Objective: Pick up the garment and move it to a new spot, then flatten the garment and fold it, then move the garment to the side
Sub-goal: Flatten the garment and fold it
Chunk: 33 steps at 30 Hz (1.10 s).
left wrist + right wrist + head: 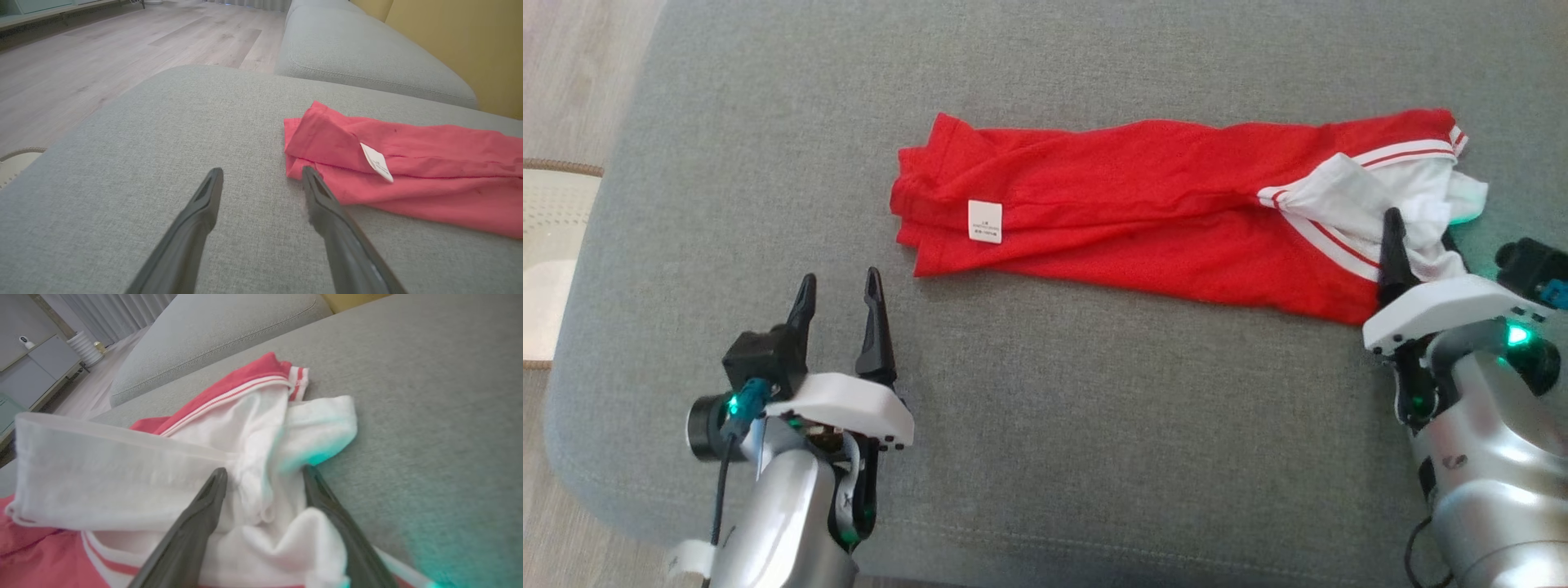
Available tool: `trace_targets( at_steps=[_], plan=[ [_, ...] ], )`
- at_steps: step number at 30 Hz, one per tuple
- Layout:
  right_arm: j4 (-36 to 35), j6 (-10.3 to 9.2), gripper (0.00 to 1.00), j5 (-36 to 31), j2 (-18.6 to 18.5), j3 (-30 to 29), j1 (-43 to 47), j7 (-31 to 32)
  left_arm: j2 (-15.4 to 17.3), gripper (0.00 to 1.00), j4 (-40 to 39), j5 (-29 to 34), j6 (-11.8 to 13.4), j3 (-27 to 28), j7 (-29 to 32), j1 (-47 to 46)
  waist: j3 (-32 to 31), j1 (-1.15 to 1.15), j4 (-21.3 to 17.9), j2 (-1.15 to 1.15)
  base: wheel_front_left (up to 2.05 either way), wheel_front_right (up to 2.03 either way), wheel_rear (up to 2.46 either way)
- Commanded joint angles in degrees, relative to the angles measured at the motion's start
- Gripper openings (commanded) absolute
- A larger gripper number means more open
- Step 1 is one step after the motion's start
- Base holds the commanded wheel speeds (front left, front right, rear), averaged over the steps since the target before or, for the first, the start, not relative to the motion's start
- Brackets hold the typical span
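At the far left, the left claw [840,278] hovers over the grey sofa cushion [1045,425] with its fingers spread and nothing between them. It is just short of the hem corner of the garment [1135,188]. The red jersey lies along the cushion as a long, narrow band folded lengthwise. Its hem label [985,221] is toward the left end and its white sleeves [1364,204] are bunched at the right end. The right claw [264,471] is also spread. Loose sleeve cloth sits between its fingers, but it is not pinched.

What could go wrong, as I judge it:
- If it closes where it is, the left claw could catch only the top hem layer, or nothing, and the stacked layers would peel apart.
- The right claw could close on one slack sleeve only. A lift would then pull on that sleeve, and the band would sag and come undone.
- A finger could snag in the mesh and drag the garment askew.

Count: one garment, one label and two claws. I cannot separate the sleeves well enough to count them.
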Motion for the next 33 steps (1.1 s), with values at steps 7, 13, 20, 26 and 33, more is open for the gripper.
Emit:
trace_targets(
  at_steps=[7, 13, 20, 26, 33],
  plan=[
    [1.0, 0.01, 0.00, 2.7, 1.1, 3.6, 0.2, -0.9, 0.9, 1.00, -2.3, 0.4, 0.4, 1.7, -0.3, -0.6, -1.2, 0.00, -1.3, 0.00, 0.00, 0.00, 0.00],
    [-0.6, 0.01, 0.00, 3.1, -3.0, 1.8, 0.1, -2.9, 0.9, 1.00, -2.1, 0.6, -0.2, 1.7, -0.3, 0.1, -2.5, 0.00, -3.8, 0.00, 0.00, 0.00, 0.00],
    [-8.3, 0.01, 0.00, 1.2, -5.1, 2.2, -1.3, -3.4, 0.9, 1.00, -1.9, 0.0, -0.5, -0.1, -0.3, 0.1, -3.4, 0.00, -5.9, 0.00, 0.00, 0.00, 0.00],
    [-18.9, 0.01, 0.00, 2.1, -1.4, 11.8, -0.4, -2.7, 0.9, 1.00, -1.7, -1.0, -0.2, -2.1, -0.3, -0.3, -3.6, 0.00, -5.2, 0.00, 0.00, 0.00, 0.00],
    [-27.4, 0.01, 0.00, 6.1, 1.6, 26.7, 0.8, 3.0, 0.9, 1.00, -2.0, -2.5, 0.0, -5.7, -0.3, -0.8, -3.3, 0.00, -0.1, 0.00, 0.00, 0.00, 0.00]
  ],
)
